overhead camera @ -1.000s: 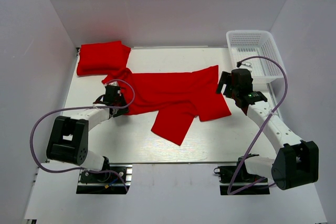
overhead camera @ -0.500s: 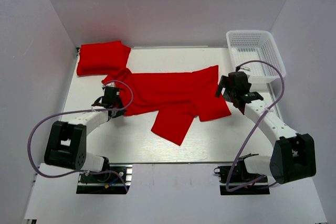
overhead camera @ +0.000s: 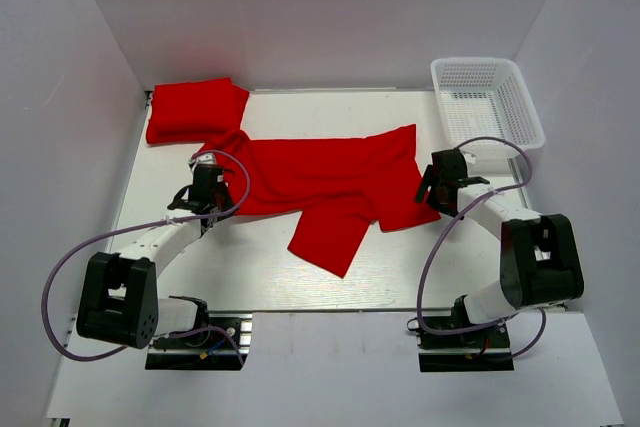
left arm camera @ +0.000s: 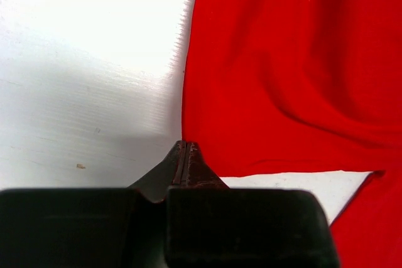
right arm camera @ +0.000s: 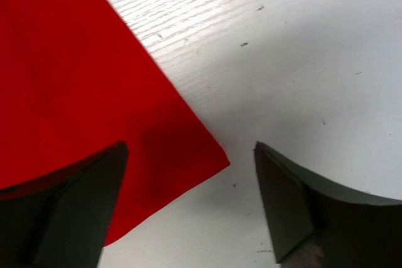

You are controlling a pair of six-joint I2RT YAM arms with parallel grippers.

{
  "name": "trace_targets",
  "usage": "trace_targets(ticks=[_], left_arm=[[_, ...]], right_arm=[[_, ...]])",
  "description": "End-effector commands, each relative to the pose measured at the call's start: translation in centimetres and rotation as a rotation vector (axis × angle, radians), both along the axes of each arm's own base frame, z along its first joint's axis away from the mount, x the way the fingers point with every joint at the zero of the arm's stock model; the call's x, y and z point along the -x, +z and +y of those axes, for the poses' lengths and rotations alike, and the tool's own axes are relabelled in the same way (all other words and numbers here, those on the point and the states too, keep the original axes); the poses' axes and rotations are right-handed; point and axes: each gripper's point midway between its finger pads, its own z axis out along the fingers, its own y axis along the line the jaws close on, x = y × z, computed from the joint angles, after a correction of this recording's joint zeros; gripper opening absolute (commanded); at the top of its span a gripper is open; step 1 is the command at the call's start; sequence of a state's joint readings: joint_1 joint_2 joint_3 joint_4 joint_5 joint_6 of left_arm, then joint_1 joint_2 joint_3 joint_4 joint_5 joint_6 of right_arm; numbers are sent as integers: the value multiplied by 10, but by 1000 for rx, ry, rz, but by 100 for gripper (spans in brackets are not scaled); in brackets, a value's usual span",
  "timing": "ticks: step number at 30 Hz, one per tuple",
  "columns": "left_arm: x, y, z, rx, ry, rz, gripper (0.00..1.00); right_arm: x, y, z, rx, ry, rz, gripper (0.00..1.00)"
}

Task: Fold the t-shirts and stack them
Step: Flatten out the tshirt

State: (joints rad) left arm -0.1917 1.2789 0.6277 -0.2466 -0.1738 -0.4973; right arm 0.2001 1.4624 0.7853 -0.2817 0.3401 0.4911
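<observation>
Spread shirt [overhead camera: 330, 182] lies flat across mid surface [overhead camera: 250, 267], one sleeve pointing near. Folded shirt [overhead camera: 193, 112] sits at far left corner, just beside the spread one. Left tool [left arm camera: 185, 150] pinched fully closed, tips at spread shirt's left edge; no cloth seen between them. Right tool [right arm camera: 188, 149] gaping wide, low over the shirt's near right corner, a finger either side, gripping nothing. Basket [overhead camera: 476, 64] far right, apart from cloth.

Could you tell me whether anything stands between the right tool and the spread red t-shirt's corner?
Nothing visible does. The right tool is open, its fingers either side of the corner of the spread t-shirt lying on the table.
</observation>
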Motion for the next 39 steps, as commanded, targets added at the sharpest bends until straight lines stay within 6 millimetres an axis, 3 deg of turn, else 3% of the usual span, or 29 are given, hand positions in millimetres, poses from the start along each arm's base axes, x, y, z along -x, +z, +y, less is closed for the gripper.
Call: trace_targets(ticks=[1, 9, 19, 20, 25, 28, 30, 35, 38, 39], left_arm=[[1, 6, 4, -11, 7, -19, 0], [0, 7, 0, 5, -6, -25, 0], [-1, 8, 3, -14, 0, -27, 0], [1, 6, 4, -16, -1, -18, 0], [0, 9, 5, -14, 12, -30, 0], [0, 10, 5, -14, 12, -30, 0], [0, 12, 5, -13, 13, -39, 0], [1, 9, 3, -6, 4, -27, 0], [-9, 22, 0, 0, -10, -60, 0], [-11, 26, -2, 2, -27, -67, 0]], right_arm=[[-7, -6, -5, -22, -42, -21, 83], [-4, -22, -8, -45, -49, 21, 57], [22, -42, -5, -57, -28, 121, 55], [24, -45, -4, -64, -31, 130, 47], [28, -49, 6, -107, -1, 154, 36], [30, -50, 11, -126, 21, 160, 17], [31, -47, 18, -146, 61, 155, 0], [21, -34, 24, -147, 102, 84, 0], [1, -7, 26, -154, 118, -48, 0], [-15, 20, 29, -169, 130, -165, 0]])
